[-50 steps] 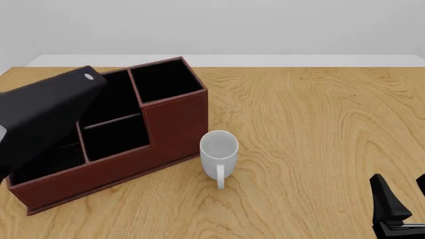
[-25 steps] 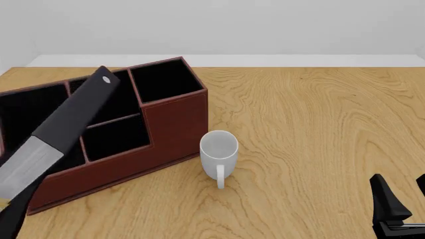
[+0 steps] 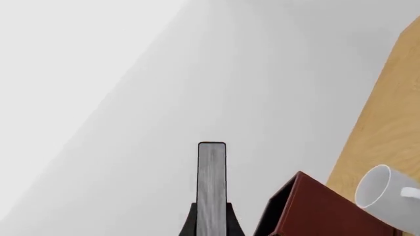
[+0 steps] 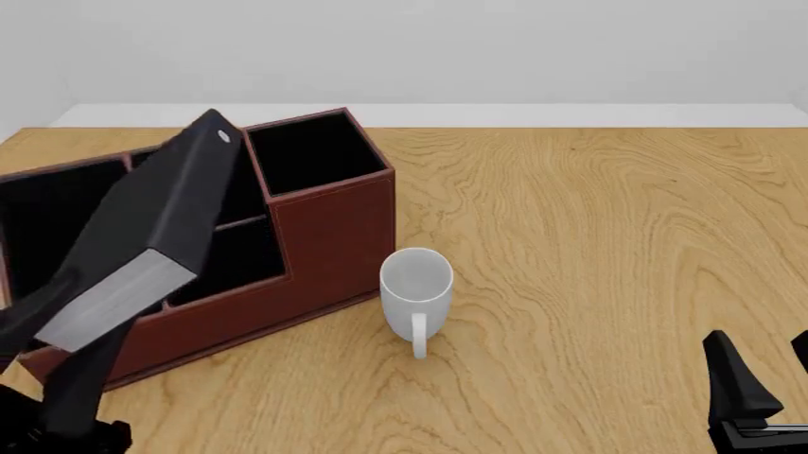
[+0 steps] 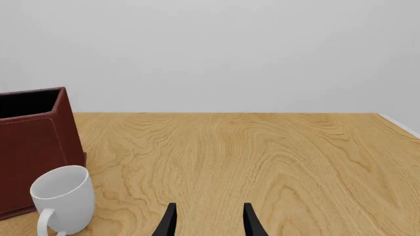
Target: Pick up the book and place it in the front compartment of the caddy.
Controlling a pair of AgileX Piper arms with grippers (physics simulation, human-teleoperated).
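Note:
The black book (image 4: 165, 222) with white page edges hangs tilted above the left half of the red-brown caddy (image 4: 335, 222), its far end over the rear compartments. My left gripper (image 4: 61, 345) is shut on the book's near end at the lower left. In the left wrist view the book (image 3: 211, 182) stands edge-on between the fingers (image 3: 190, 223), with a caddy (image 3: 315, 211) corner beside it. My right gripper (image 4: 767, 371) sits open and empty at the table's near right, also seen as the right gripper (image 5: 208, 219) in its own wrist view.
A white mug (image 4: 417, 284) stands upright right of the caddy's front wall, handle toward me; it shows as the mug (image 5: 62, 199) beside the caddy (image 5: 29, 147) and as the mug (image 3: 380, 189). Bare wooden table (image 4: 606, 246) spreads to the right.
The book has swung in my left gripper, from lying broad over the caddy's left side to a narrower tilted pose, its far end shifting right. The right arm has not moved.

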